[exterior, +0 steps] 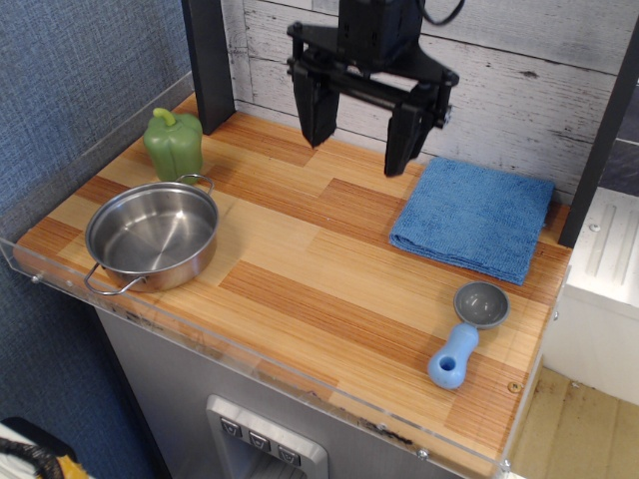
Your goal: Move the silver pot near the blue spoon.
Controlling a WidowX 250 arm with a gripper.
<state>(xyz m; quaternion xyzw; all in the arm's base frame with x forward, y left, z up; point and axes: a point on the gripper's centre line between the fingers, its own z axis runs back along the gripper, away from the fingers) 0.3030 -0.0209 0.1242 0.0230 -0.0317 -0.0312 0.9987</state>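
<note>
The silver pot (152, 237) sits alone at the near left of the tabletop (329, 289), well apart from the blue spoon (466, 334) at the near right, and the claw (357, 140) hangs empty up at the far side with its fingers apart, so I think the job is just starting and the claw next needs to go down to the pot's rim.

A wide band of bare wooden tabletop (329, 269) is left open between the silver pot (152, 236) and the blue spoon (466, 332). The pot's far side is crowded by the green pepper (173, 145); the back right is taken by the blue cloth (476, 217).
</note>
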